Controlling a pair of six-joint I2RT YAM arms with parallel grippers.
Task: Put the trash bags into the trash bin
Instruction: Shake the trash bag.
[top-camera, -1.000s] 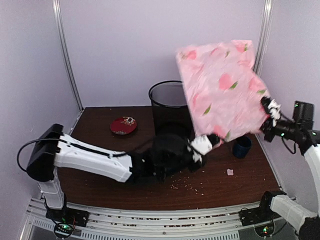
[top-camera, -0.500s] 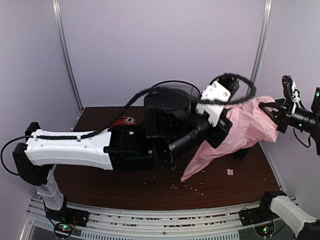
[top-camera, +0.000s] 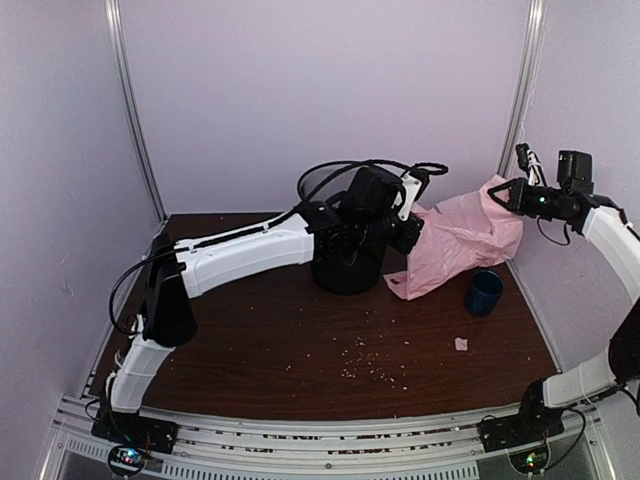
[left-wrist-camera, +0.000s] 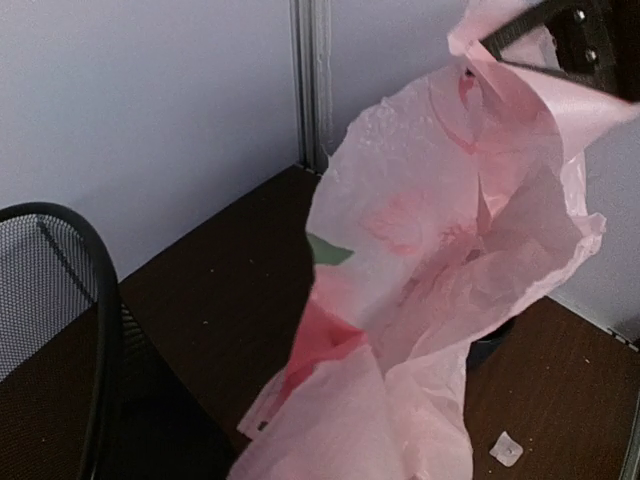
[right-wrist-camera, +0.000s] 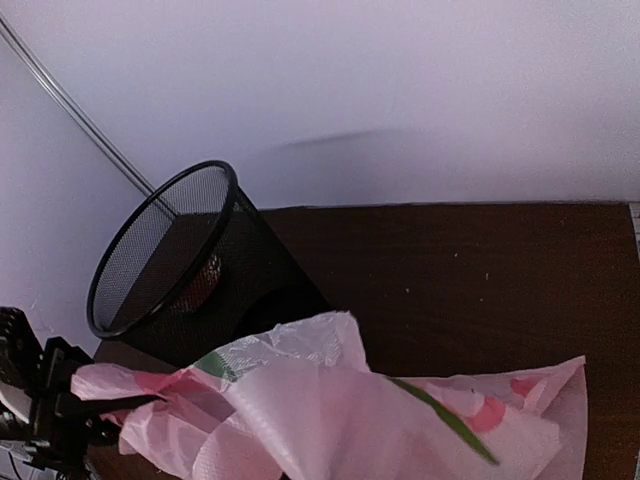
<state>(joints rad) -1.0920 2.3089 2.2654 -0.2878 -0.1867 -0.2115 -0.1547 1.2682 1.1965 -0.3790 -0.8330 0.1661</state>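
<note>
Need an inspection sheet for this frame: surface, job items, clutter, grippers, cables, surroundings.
Surface: brown table, with crumbs and a pale scrap.
Job's things: bag held up right of the bin, not inside.
Clutter: blue mug on the table, right of the bin.
Grippers: left gripper and right gripper each clamp one end of the bag.
Cables: black cable loops over the left wrist.
Surroundings: lilac walls, metal posts.

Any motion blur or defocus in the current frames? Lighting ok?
Top external: even light, no glare, no motion blur on the trash bag or trash bin. Left wrist: bag folds at the bottom edge are out of focus. Right wrist: bag slightly soft, bin mesh clear, faint shadow streak on the back wall.
</note>
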